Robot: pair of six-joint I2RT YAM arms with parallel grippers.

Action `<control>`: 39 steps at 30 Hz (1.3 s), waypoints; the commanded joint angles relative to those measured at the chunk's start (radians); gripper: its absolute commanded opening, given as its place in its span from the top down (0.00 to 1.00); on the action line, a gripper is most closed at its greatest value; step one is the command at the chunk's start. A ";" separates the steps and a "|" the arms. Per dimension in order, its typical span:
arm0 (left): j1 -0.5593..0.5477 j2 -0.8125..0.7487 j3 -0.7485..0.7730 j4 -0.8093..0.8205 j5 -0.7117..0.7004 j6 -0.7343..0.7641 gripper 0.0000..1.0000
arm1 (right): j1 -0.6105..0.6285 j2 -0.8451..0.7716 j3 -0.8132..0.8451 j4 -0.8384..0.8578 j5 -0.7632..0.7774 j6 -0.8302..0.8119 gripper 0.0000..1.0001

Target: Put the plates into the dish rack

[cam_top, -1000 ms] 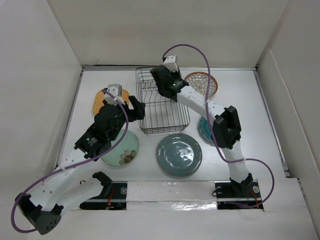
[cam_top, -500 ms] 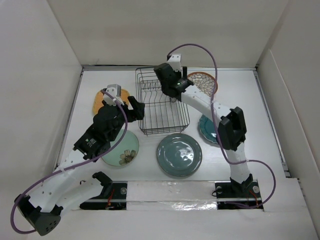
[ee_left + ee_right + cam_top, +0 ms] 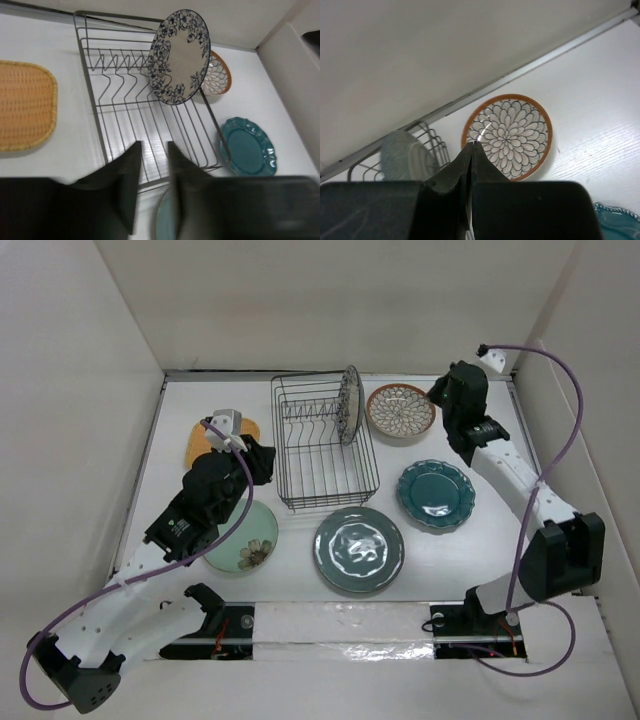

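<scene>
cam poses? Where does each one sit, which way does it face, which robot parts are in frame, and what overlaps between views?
Top external: above and behind the arms, looking down on the table; left arm and right arm flank the dish rack.
Left wrist: above the rack's near edge, facing outward across it; own jaws parted, blue-patterned plate upright in the rack.
Right wrist: far right, facing left at the petal plate; own jaws closed.
Shared: rack and petal plate show in all three.

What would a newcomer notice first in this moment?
A white plate with blue flowers stands on edge at the far right end of the dish rack, the only one loaded. Four others and a wicker tray lie flat around the rack, the grey-green plate in front. The right gripper, jaws shut, holds nothing.
</scene>
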 commanded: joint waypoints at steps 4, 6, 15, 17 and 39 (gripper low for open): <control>-0.007 -0.024 -0.009 0.049 0.017 0.030 1.00 | -0.208 0.207 -0.116 0.179 -0.309 0.170 0.65; -0.007 -0.019 -0.009 0.049 0.019 0.032 0.99 | -0.258 0.262 -0.109 0.195 -0.339 0.195 0.40; -0.007 -0.009 -0.009 0.055 0.036 0.041 0.64 | -0.327 0.506 -0.083 0.273 -0.461 0.322 0.23; -0.007 -0.007 -0.010 0.058 0.044 0.043 0.62 | -0.340 0.570 -0.047 0.279 -0.537 0.348 0.27; -0.007 0.002 -0.015 0.060 0.013 0.052 0.60 | -0.366 0.436 -0.082 0.374 -0.454 0.404 1.00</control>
